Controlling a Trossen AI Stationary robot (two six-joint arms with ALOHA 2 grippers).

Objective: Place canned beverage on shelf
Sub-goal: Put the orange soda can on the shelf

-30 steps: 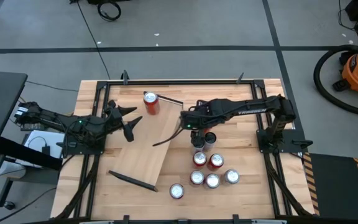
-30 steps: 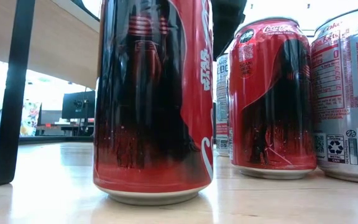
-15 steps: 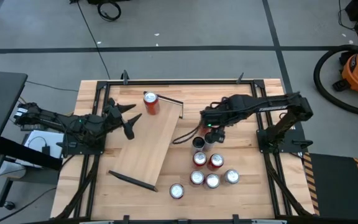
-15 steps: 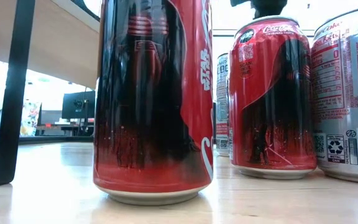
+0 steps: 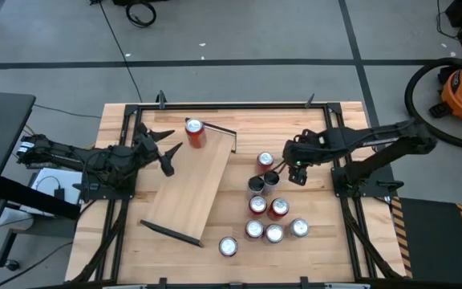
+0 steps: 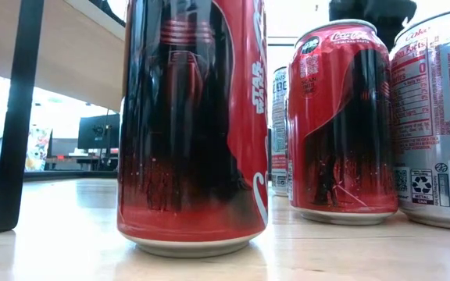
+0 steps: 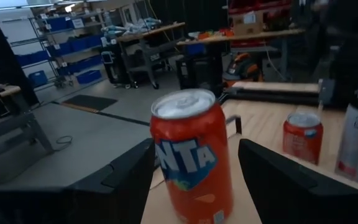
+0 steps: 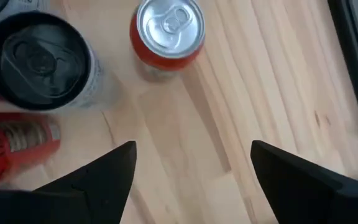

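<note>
Orange can (image 5: 193,132) upright on shelf (image 5: 189,189) far end, left gripper (image 5: 169,151) empty, fingers apart, beside it, right gripper (image 5: 285,168) wide, empty, over table (image 5: 319,257) near can cluster (image 5: 267,210)

We see glossy metal cans (image 6: 192,125), a pale, smooth wooden shelf (image 5: 191,189) on the grained wooden worktop (image 8: 229,93), and matt dark fingers (image 8: 98,177).
</note>
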